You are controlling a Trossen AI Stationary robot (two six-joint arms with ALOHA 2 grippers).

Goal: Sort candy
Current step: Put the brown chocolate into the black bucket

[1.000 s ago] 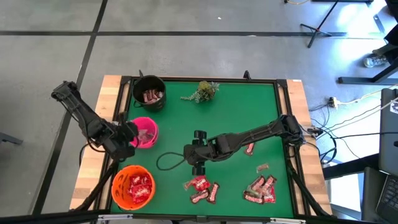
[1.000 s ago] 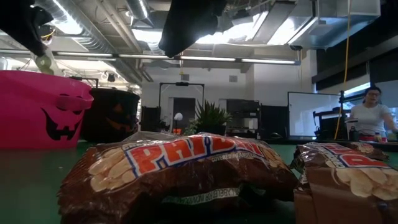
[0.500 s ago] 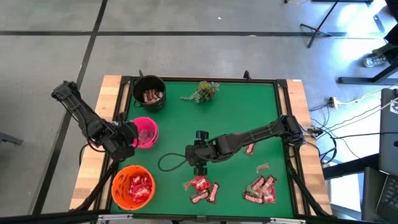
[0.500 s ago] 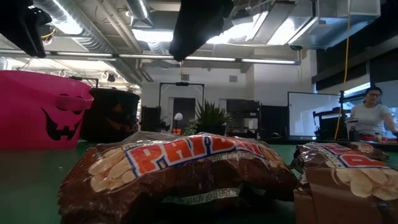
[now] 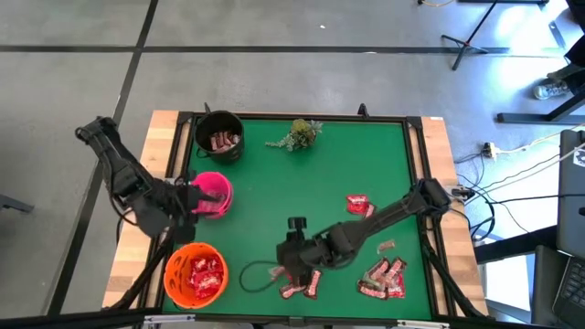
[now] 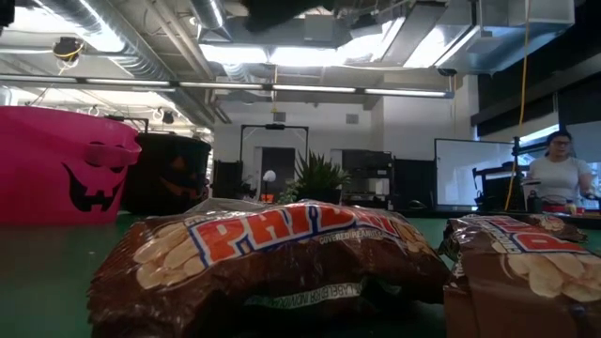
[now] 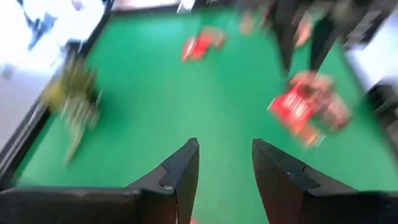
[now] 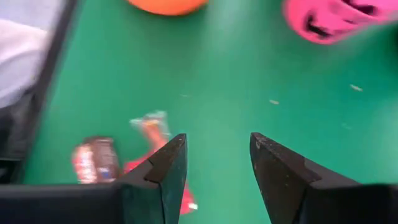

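Candy (image 5: 294, 277) for the next pick lies in a small cluster at about six o'clock on the green table (image 5: 274, 183), red packets and brown bars touching one another, and the right gripper (image 5: 294, 267) hangs over it with its jaws parted and nothing between them. A second heap (image 5: 381, 277) sits near five o'clock and a red packet (image 5: 357, 205) touching a brown bar toward three o'clock. To do this pick well, the fingers should straddle one packet at the edge of the cluster, not two at once, and come down square to its long side; the wrappers look slick, so a grip across the middle seems safest. Which piece lies directly under the fingers I cannot tell, since the arm hides it from above.

At nine o'clock the left gripper (image 5: 186, 197) is just beside the pink bowl (image 5: 214, 194), jaws apart and empty. The orange bowl (image 5: 195, 272) at seven o'clock holds red packets, the black bowl (image 5: 219, 135) at eleven o'clock holds brownish ones, so colour should decide the destination. A green sprig (image 5: 298, 133) rests at twelve o'clock, well clear.
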